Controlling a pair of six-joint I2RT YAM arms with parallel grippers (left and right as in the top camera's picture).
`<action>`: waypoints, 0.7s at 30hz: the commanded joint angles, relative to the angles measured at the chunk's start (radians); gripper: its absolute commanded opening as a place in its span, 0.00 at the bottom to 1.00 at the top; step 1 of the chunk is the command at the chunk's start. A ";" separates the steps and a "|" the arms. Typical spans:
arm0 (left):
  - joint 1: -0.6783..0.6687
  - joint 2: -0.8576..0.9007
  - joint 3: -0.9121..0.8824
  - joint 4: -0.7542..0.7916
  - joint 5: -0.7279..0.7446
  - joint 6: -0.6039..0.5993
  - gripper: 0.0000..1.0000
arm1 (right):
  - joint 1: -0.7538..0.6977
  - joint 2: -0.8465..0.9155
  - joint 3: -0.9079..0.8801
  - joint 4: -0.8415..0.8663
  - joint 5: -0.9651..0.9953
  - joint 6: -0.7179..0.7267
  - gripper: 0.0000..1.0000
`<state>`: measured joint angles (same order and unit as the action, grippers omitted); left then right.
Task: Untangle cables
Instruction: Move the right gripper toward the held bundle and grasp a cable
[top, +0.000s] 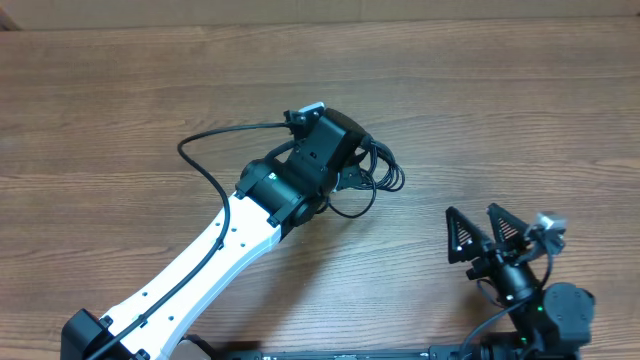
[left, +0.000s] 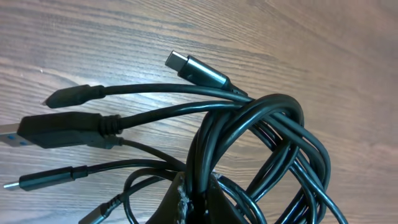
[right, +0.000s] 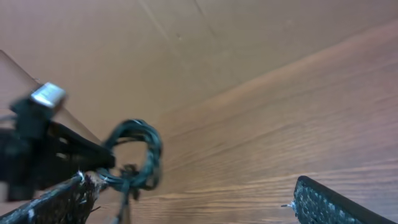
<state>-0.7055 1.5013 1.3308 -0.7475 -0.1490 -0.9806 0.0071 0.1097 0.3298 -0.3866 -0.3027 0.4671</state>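
Left gripper (left: 196, 198) is pinched tight on the cables (top: 376, 178) — a looped knot, seemingly lifted off the table (top: 120, 100). Right gripper (top: 472, 215), fingers spread wide, stands well apart from the knot — best to take one free plug (left: 196, 68) beside it and draw slowly.

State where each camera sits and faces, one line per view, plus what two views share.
Overhead: fixed above, looking straight down at the table; shows the left arm over the cables and the open right gripper.
Left wrist: on the left arm, looking down at the cables close up; left gripper, shut on them, at bottom edge.
Right wrist: on the right arm, looking across the table toward the left arm; its own fingers spread at the lower corners.
Shared: overhead and right wrist both show the left arm and cables.
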 joint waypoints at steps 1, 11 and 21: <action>-0.002 -0.030 0.029 0.005 0.004 -0.114 0.04 | -0.003 0.126 0.141 -0.061 -0.011 0.006 1.00; -0.029 -0.030 0.029 0.083 0.009 -0.149 0.04 | -0.003 0.483 0.542 -0.319 -0.159 0.004 1.00; -0.105 -0.029 0.029 0.191 -0.018 -0.149 0.04 | -0.003 0.501 0.566 -0.189 -0.476 0.014 0.97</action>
<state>-0.7914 1.5013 1.3308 -0.5781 -0.1463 -1.1133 0.0071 0.6117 0.8711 -0.5999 -0.6395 0.4721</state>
